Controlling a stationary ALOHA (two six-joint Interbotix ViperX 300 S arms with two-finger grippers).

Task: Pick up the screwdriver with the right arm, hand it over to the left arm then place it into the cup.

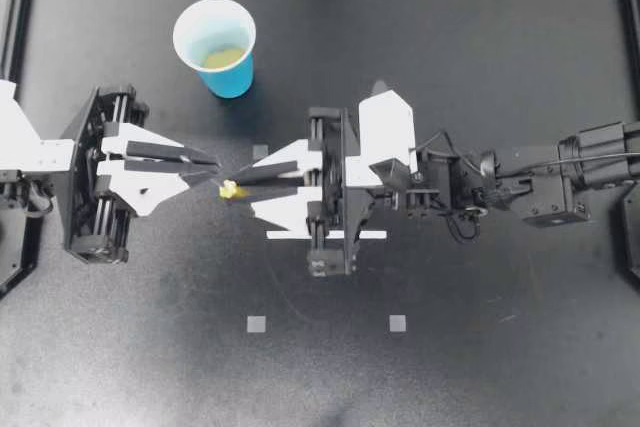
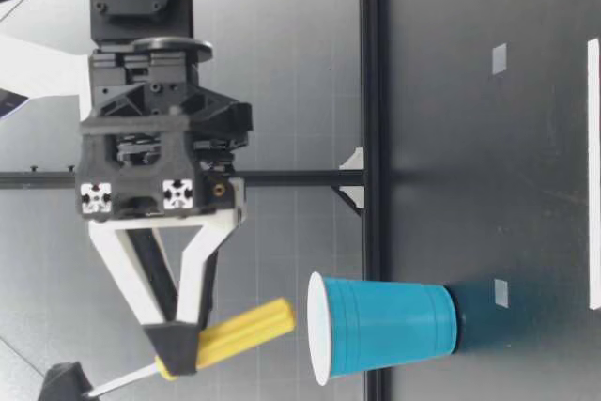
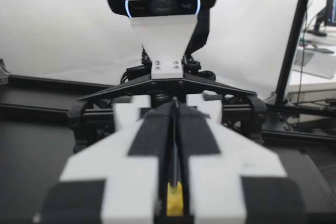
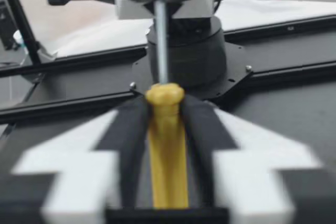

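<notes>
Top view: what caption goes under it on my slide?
Handover: right gripper and left gripper both pinch the yellow screwdriver near the blue cup.

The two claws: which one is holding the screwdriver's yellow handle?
The right gripper, the one reaching in from the top view's right: it clamps the yellow handle of the screwdriver. The left gripper grips only the thin metal shaft.

Black arms, loose black cables (image 1: 462, 230) on right arm (image 1: 560, 192). White fingers (image 1: 285, 209), black pads (image 1: 270, 171) on left gripper (image 1: 212, 169) and right gripper (image 1: 243, 183).
</notes>
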